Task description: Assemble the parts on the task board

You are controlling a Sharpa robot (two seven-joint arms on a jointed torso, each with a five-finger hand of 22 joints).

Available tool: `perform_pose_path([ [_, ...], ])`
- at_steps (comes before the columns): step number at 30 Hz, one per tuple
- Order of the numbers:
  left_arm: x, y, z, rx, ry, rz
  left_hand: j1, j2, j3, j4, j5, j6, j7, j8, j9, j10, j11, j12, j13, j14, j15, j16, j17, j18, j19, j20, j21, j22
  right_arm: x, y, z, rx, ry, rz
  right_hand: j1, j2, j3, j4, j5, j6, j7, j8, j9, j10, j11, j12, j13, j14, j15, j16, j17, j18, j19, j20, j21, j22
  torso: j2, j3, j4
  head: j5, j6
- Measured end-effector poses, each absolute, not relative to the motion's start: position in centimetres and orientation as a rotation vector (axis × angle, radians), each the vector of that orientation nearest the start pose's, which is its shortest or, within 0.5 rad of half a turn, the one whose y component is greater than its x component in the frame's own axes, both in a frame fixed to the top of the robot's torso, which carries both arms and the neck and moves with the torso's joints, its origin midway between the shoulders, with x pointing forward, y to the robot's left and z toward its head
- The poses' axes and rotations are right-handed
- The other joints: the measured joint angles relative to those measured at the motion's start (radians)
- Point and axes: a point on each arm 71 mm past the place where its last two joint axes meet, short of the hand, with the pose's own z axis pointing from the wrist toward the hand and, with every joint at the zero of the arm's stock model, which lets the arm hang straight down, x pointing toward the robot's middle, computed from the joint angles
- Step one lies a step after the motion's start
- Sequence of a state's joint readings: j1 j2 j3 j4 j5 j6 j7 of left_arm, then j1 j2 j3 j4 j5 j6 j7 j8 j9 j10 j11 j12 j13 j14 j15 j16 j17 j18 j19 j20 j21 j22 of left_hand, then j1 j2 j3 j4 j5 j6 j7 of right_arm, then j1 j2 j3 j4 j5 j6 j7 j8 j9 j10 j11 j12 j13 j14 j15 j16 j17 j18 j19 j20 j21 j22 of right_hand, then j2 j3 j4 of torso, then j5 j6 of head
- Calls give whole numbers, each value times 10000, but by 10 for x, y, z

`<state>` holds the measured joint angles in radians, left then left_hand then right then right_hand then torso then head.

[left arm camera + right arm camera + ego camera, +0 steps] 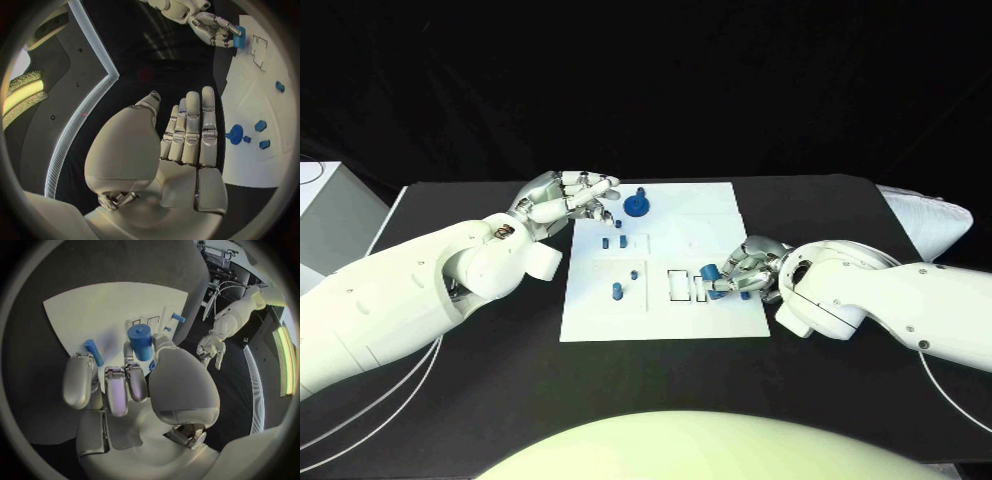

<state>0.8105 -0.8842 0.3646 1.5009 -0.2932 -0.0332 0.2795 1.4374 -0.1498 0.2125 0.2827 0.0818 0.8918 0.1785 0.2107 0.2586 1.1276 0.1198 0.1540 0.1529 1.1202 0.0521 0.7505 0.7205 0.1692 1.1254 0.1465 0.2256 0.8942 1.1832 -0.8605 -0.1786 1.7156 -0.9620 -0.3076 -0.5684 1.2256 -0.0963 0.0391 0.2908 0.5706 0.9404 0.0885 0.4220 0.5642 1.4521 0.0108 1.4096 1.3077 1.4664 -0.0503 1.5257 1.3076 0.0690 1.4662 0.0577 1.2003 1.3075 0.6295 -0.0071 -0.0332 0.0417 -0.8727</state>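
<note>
black table (473,400) under the white task board (689,320): right hand (744,268) pinches a light, stiff blue cylinder (141,340) by its sides, left hand (571,198) empty, fingers straight.

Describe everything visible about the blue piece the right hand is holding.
The blue piece is a short cylinder, smooth and matt like plastic, with a flat round top. The right hand pinches it between thumb and fingers, holding it roughly upright over the white board, near the board's right edge and beside the outlined rectangular slots. Its lower end is hidden by the fingers, so I cannot tell whether it touches the board.
</note>
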Motion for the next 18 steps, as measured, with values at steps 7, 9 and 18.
perform_pose_path([
  [7,465,237,-223,-10496,15501,-16725,0,0,0,0,0,0,0,0,0,0,0,0,-1,0,0,0,6,0,0,0,0,2,418,-175,-252,4488,21956,5301,0,0,82,5,-156,0,0,0,2,0,0,0,-1,0,0,0,0,0,0,0,0,-1,6,1,2,4,1],
  [9,465,237,-224,-10492,15522,-16716,0,0,0,0,0,0,0,0,0,0,0,0,-1,0,0,0,5,0,0,0,0,1,420,-170,-252,4313,21917,5335,0,0,83,6,-195,0,0,0,1,0,0,0,-1,0,0,0,0,0,0,0,0,-1,5,1,2,3,1],
  [18,465,236,-225,-10452,15573,-16719,0,0,0,0,0,0,0,0,0,-37,-37,-1,8,0,0,0,5,0,0,1,0,0,429,-155,-255,3772,21754,5262,-1,-1,83,6,-253,36,36,-2,-5,0,0,0,-2,0,0,0,-1,0,0,0,0,-2,5,0,20,-6,1],
])
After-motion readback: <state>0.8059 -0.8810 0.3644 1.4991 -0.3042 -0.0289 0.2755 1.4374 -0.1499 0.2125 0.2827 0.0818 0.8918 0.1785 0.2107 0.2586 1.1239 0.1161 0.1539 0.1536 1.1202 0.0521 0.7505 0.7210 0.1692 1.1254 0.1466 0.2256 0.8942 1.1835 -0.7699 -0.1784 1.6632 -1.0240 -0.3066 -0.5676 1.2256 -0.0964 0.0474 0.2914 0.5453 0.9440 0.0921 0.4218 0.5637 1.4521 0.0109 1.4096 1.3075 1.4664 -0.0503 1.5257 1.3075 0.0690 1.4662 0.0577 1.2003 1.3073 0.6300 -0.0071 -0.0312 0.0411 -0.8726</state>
